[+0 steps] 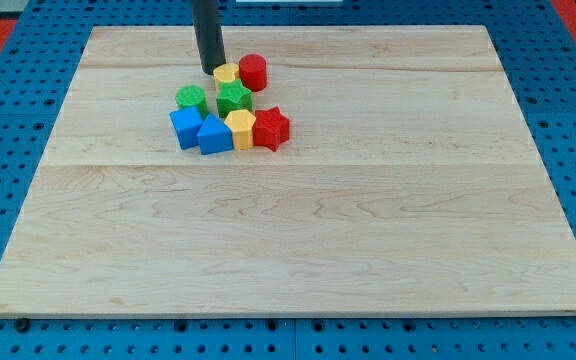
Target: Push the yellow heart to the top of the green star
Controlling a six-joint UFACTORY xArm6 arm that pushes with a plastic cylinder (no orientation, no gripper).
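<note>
The yellow heart (226, 74) lies near the view's top, touching the upper edge of the green star (234, 97). My tip (211, 71) stands right at the heart's left side, touching or almost touching it. A red cylinder (253, 71) sits against the heart's right side.
A green cylinder (190, 99) lies left of the star. Below are a blue cube (184, 128), a blue triangular block (214, 135), a yellow hexagon (240, 128) and a red star (270, 128), packed together. All rest on the wooden board (298, 230).
</note>
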